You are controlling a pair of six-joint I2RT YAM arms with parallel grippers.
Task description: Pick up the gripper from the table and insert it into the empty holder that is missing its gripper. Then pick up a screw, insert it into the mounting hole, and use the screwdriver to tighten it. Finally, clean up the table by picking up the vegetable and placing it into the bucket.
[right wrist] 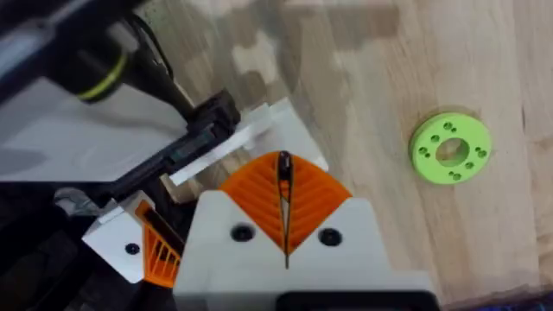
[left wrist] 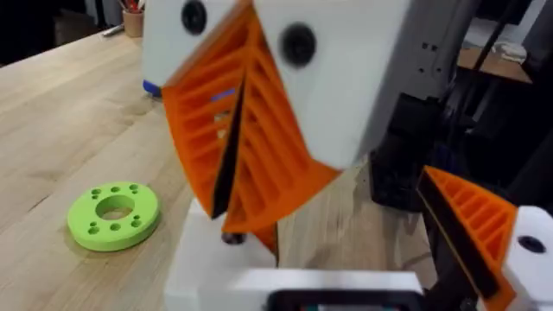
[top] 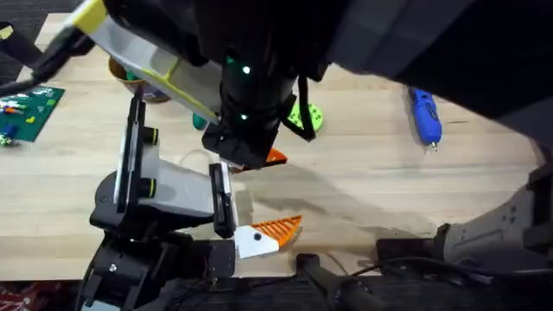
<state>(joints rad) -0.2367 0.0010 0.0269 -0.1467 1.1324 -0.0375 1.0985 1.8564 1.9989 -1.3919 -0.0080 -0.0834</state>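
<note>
The right claw [right wrist: 284, 203] is closed — on a small dark screw — near the lime-green ring [right wrist: 449, 149].

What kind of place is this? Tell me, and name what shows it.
Probably a robotics workbench or lab: a wooden table, a blue screwdriver, a green circuit board, and a lime-green ring.

Screwdriver [top: 425, 117] upper right of overhead frame, on table [top: 363, 186]; ring [top: 306, 116] top centre; circuit board [top: 24, 111] far left edge.
</note>
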